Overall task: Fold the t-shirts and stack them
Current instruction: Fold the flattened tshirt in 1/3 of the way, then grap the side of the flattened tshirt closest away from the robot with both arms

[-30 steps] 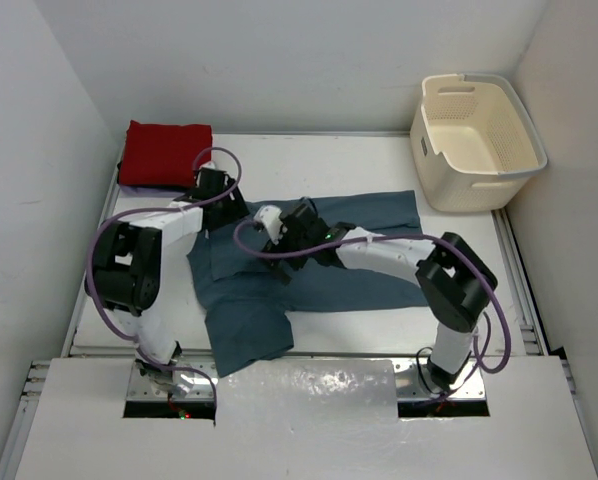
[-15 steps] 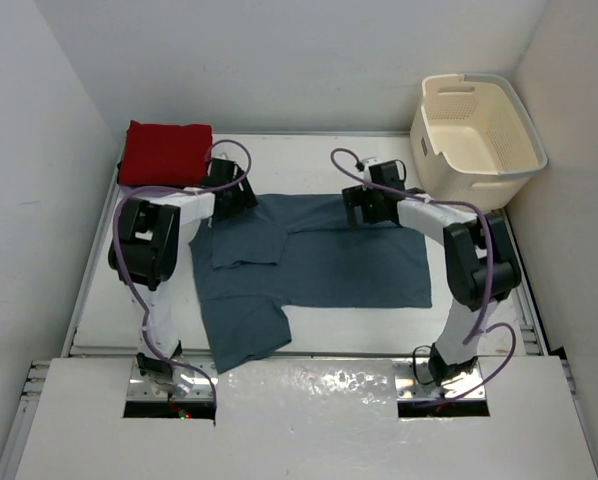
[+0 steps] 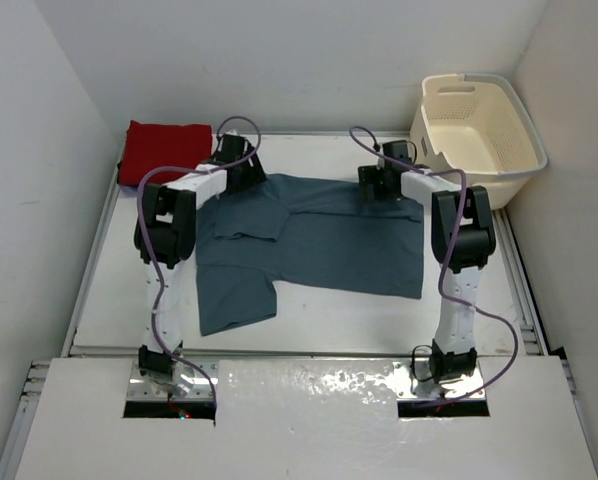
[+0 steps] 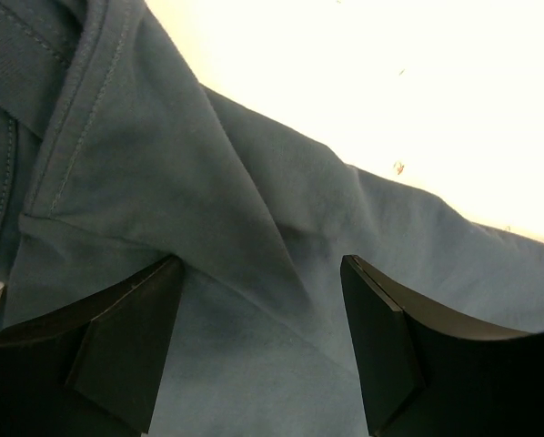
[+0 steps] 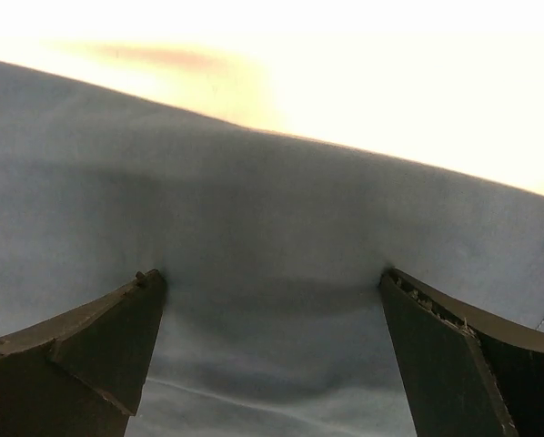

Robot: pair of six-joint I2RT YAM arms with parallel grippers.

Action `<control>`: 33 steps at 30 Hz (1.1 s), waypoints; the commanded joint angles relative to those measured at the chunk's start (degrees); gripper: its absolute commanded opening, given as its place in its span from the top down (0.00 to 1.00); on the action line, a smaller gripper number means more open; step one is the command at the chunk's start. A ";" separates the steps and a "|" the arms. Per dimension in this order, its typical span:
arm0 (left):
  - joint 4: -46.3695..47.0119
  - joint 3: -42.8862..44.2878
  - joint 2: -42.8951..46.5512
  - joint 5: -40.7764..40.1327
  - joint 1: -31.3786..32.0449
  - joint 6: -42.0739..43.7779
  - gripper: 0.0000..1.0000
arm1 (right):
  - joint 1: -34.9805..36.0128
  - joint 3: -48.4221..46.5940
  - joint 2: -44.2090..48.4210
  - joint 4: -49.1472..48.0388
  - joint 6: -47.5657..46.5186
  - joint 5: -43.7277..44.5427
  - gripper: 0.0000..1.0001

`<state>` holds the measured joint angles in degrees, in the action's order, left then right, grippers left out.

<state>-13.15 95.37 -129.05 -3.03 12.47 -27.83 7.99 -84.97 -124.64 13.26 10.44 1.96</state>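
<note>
Teal t-shirt (image 3: 329,245) farther back, flatter than before

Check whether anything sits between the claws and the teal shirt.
Nothing visible. The left claw and right claw are both open at the far edge of the teal shirt, with only cloth showing between their fingers.

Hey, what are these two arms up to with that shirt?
Two robot arms are working on a teal t-shirt spread on the table. The left claw and the right claw both sit at its far edge, jaws open over the cloth, not pinching it. A red t-shirt lies folded in the far left corner; a cream laundry basket stands at the far right.
</note>
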 commanded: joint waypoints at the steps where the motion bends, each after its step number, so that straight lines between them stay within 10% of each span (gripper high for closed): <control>1: -5.92 3.93 -2.52 -0.14 -0.43 1.64 0.31 | -0.34 -3.87 -2.54 4.04 -1.03 -1.69 0.01; 5: -10.24 6.33 3.51 0.04 -0.34 2.79 0.27 | -0.08 -4.16 2.89 5.91 -1.91 -1.69 0.01; 7: -9.62 3.96 7.66 0.21 -0.34 3.05 0.01 | 0.01 -2.75 8.43 5.90 -2.09 -3.00 0.01; 23: -21.46 -56.68 69.09 -6.72 2.12 -17.14 0.00 | 5.64 49.08 61.68 -1.31 12.32 4.53 0.01; 33: -30.82 -72.32 84.23 -1.56 2.21 -29.74 0.00 | 5.63 55.09 67.08 1.07 14.79 9.38 0.01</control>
<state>-43.90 25.63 -45.34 -6.33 14.55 -51.96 13.63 -29.80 -57.39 15.59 23.40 9.47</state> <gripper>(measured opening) 0.997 0.993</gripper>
